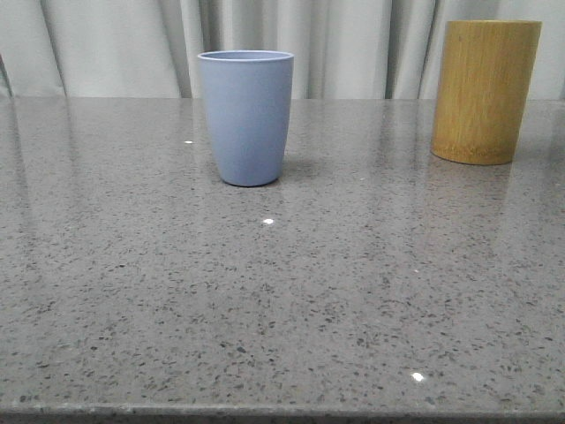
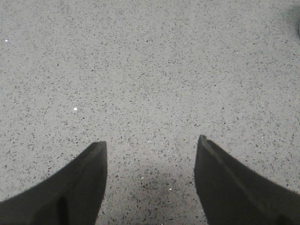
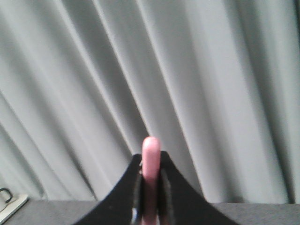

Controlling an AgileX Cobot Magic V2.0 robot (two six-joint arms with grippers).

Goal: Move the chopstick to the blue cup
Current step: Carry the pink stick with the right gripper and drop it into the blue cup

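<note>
So the right tool (image 3: 151, 187) is clenched on the chopstick (image 3: 151, 159), with the pink tip poking up out of the pinch, seen nearly end-on against the curtain (image 3: 93, 93). The stick looks centred between the fingers, which is nice, but I can't tell how much of it hangs out the other side.

The cup (image 1: 246, 117) stands upright on the worktop (image 1: 282, 300), mouth up, nothing around it. The bamboo holder (image 1: 484, 91) is well apart, further back on the right.

The left tool (image 2: 151, 150) is released, fingers spread over bare worktop, holding nothing.

My guess is we're mid-carry, with the drop-in still to do. What I'd focus on:
- Get the stick pointing roughly down before going anywhere near the cup.
- Line the low end up over the middle of the mouth, not the rim. That cup looks light, so a knock on the rim could tip it.
- Lower until the end is well inside, then let go, so it leans on the wall instead of bouncing out.
- Keep the left arm parked.
</note>
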